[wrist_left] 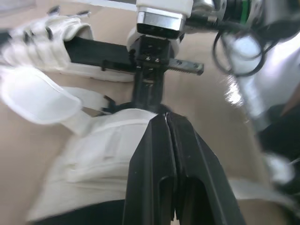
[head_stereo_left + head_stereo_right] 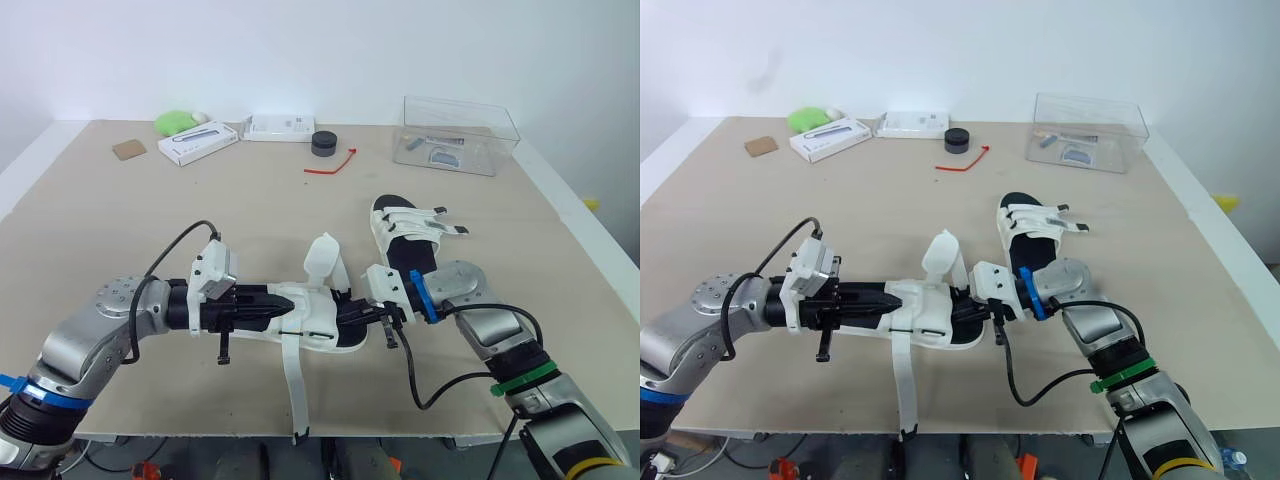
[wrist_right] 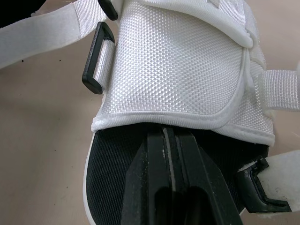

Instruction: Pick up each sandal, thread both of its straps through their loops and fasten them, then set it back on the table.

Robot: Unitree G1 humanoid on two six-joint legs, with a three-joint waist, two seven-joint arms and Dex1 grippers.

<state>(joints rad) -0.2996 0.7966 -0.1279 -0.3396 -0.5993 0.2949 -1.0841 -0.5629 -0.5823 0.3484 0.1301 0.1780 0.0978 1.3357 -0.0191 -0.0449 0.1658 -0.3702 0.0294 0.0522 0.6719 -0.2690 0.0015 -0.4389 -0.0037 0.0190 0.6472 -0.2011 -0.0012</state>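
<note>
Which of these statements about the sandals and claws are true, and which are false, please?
1. A strap of the near sandal hangs over the table's front edge. True.
2. The far sandal sits inside the clear box. False: it lies on the table, in front of the box.
3. The left claw is spread wide open. False: its fingers are pressed together at the near sandal's white upper.
4. The right claw is at the near sandal. True: its tip is tucked under the rim of the upper.
5. A red tie lies on the table beyond both sandals. True.
</note>
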